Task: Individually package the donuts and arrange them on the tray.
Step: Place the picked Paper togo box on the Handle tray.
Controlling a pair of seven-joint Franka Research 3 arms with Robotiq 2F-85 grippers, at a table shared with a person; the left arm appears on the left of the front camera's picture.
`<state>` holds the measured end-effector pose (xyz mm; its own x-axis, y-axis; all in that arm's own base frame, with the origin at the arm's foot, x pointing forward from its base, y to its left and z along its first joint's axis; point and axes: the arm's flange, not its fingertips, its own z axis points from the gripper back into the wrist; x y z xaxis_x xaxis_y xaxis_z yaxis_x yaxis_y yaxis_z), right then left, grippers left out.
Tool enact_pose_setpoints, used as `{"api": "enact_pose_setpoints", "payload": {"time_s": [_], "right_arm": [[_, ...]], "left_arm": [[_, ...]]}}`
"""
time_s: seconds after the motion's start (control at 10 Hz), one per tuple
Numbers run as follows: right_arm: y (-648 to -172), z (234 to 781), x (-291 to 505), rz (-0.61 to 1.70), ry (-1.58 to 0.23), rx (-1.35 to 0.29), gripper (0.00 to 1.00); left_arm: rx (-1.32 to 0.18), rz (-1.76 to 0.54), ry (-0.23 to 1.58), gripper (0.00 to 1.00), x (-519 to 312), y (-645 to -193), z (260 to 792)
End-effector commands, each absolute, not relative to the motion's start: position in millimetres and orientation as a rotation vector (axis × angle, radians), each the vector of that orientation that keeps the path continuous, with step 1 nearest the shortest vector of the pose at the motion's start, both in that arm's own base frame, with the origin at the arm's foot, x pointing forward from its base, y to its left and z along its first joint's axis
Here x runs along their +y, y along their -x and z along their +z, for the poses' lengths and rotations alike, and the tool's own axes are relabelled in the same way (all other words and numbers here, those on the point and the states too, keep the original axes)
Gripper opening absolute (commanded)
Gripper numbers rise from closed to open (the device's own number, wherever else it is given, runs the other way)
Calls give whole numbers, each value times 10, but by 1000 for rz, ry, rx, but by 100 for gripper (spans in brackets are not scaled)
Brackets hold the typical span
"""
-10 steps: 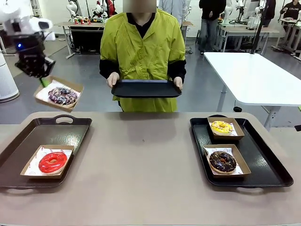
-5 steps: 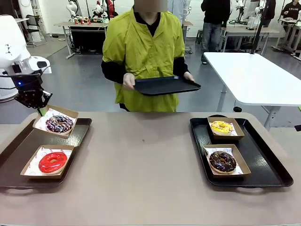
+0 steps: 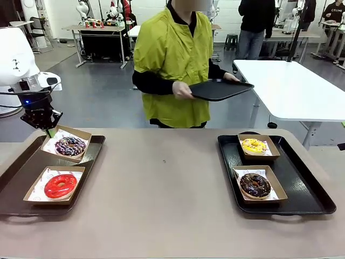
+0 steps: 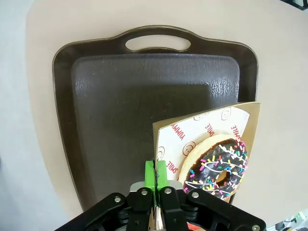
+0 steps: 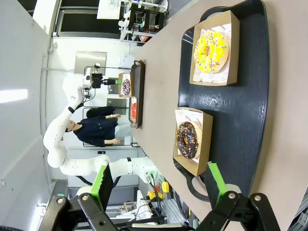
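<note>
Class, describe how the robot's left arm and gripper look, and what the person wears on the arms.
The left arm is glossy white with a blue light and thin black cables. Its gripper is black with green pads. The person's sleeves are black under a yellow-green smock.

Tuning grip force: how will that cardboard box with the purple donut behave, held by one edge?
Likely floppy: the box is thin open cardboard, pinched at its rim by the left gripper. It hangs tilted in the wrist view, so the purple donut may slide. Probably light, though weighted away from the grip.
</note>
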<state>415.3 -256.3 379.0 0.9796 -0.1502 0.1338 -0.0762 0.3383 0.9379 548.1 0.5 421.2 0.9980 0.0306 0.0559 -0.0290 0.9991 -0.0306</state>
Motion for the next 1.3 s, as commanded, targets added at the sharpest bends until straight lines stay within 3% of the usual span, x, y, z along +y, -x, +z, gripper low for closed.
{"api": "enact_pose_setpoints", "payload": {"time_s": [0.0, 0.4, 1.2], "right_arm": [[-4129, 3795, -2555, -43, -1221, -198, 100], [-4129, 3795, -2555, -43, -1221, -198, 100], [-4129, 3795, -2555, -43, -1221, -198, 100]], "left_arm": [[-64, 31, 30, 1, 16, -5453, 4263], [-60, 30, 30, 1, 6, -5479, 4231], [-50, -6, -15, 1, 473, -5996, 3834]]}}
